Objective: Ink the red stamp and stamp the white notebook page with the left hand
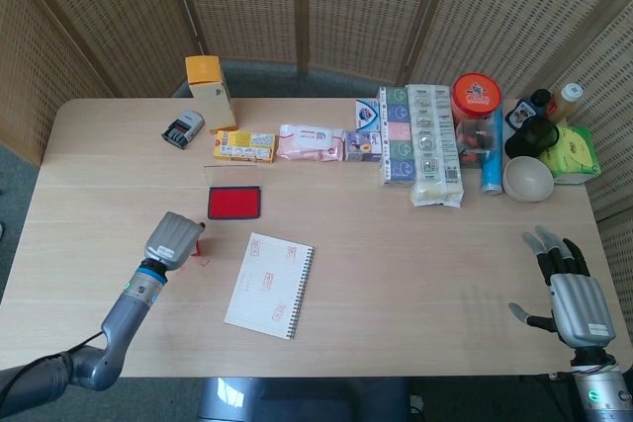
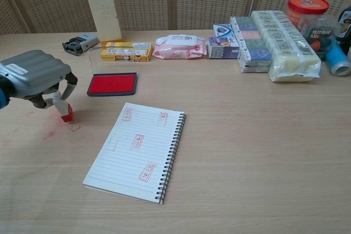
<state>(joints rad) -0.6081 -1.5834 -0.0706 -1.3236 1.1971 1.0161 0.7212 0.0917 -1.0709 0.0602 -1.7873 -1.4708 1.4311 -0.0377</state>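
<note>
The red stamp (image 2: 64, 110) is pinched upright beneath the left hand (image 2: 34, 75), its base on or just above the table (image 2: 263, 152). It is judged small, light and rigid, best gripped by its pale upper body. The white notebook (image 2: 137, 150) lies to the hand's right; the ink pad (image 2: 112, 84) lies beyond, unobstructed. Farther off, boxes (image 2: 126, 51) line the rear. The right hand (image 1: 574, 294) is held open, well apart.

Red stamp (image 2: 66, 113); white lined notebook (image 2: 137, 150).
</note>
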